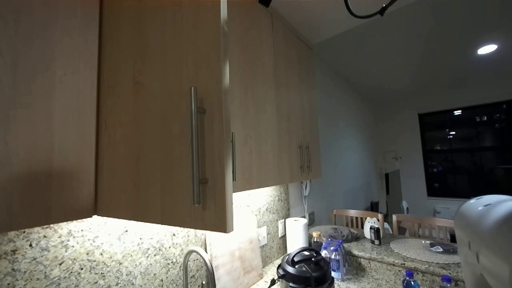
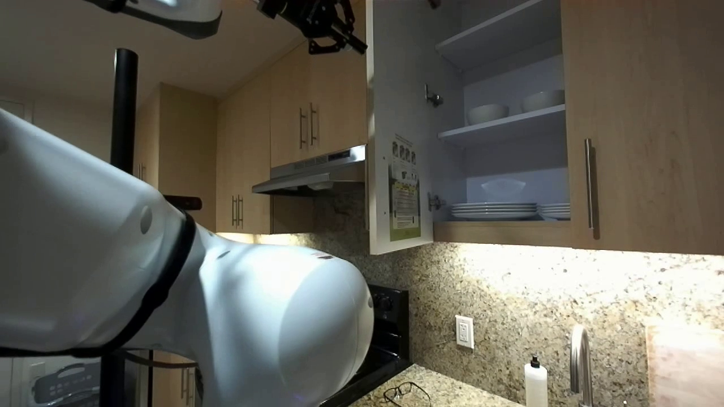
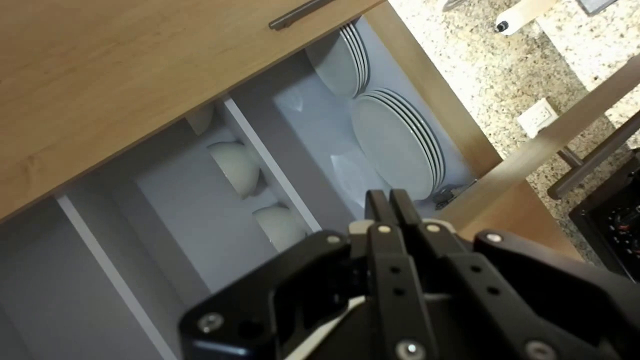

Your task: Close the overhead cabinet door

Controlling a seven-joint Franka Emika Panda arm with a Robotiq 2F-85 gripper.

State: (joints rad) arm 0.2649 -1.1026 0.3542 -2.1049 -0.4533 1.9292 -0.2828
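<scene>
The overhead cabinet door stands open, sticking out from the cabinet. Its light-wood outer face [image 1: 152,120] and long vertical metal bar handle [image 1: 195,146] show in an exterior view. Its white inner face with a printed sheet shows in an exterior view [image 2: 403,118]. In the wrist view its edge [image 3: 542,142] runs along the right, with the handle [image 3: 595,157] beyond. My gripper [image 2: 361,47] is high up near the door's free edge; contact cannot be told. In the wrist view the gripper [image 3: 391,202] has its fingertips almost together, with nothing seen between them.
The open cabinet holds bowls [image 2: 487,113] and stacked plates [image 2: 494,211] on shelves. The neighbouring door [image 2: 645,124] is flat against the cabinet. A range hood [image 2: 317,167] is beside the open door. Below are a faucet [image 2: 580,362], a soap bottle [image 2: 535,384] and a black pressure cooker [image 1: 306,266].
</scene>
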